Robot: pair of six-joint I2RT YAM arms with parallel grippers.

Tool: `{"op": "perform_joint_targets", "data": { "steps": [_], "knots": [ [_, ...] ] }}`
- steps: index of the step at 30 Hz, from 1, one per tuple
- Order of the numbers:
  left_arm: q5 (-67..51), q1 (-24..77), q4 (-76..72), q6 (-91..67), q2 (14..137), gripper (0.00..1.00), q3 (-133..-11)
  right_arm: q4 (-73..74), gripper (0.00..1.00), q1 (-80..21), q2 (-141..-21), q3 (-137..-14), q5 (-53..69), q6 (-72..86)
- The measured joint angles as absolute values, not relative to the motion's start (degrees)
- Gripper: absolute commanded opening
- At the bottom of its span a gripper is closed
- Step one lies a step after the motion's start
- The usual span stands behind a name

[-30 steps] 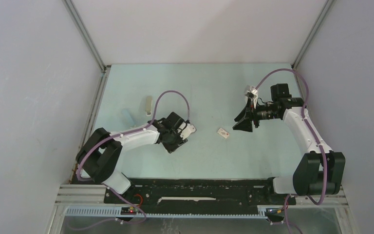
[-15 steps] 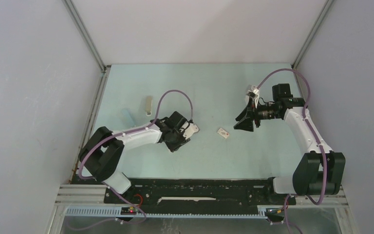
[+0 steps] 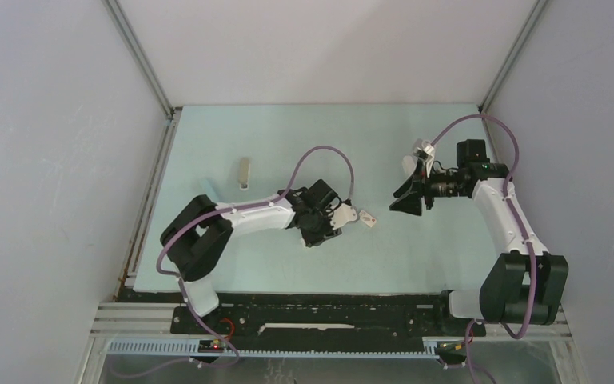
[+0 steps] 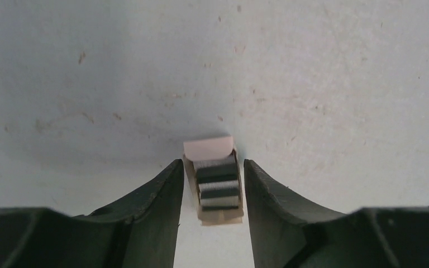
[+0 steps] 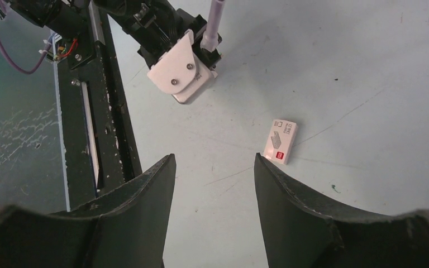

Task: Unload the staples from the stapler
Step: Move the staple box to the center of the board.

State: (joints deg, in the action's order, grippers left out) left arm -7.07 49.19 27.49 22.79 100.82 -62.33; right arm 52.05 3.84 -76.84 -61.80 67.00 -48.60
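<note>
While left claw [image 4: 213, 164] hangs fingers-down over middle of tabletop [image 3: 328, 144], small pale stapler [image 4: 209, 146] lies flat between its fingers. Dark-grey staples [image 4: 217, 187] show in stapler's open channel. Left claw partly open, straddling stapler, thin gap at one finger, no firm grip visible. Right claw [image 5: 215, 159] raised off tabletop, wide open, empty. Small printed white box [image 5: 280, 140] lies just beside left claw. Beige bar [image 3: 245, 172] lies well apart, toward left side.
</note>
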Motion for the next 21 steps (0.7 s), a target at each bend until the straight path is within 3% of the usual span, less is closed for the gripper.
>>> {"op": "perform_joint_targets", "data": {
  "steps": [6,11,21],
  "knots": [
    [-7.5,49.7,27.7,24.3,103.6,0.64,-64.7,52.4,0.63,4.4,-76.5,-61.8,66.8,-49.2],
    [-6.2,49.7,27.2,23.4,102.1,0.68,-64.6,53.0,0.63,4.7,-76.2,-61.8,66.1,-50.4],
    [2.2,49.7,14.5,11.7,76.1,0.66,-53.9,53.1,0.55,-1.3,-75.4,-61.7,63.3,-51.4]
  ]
}}
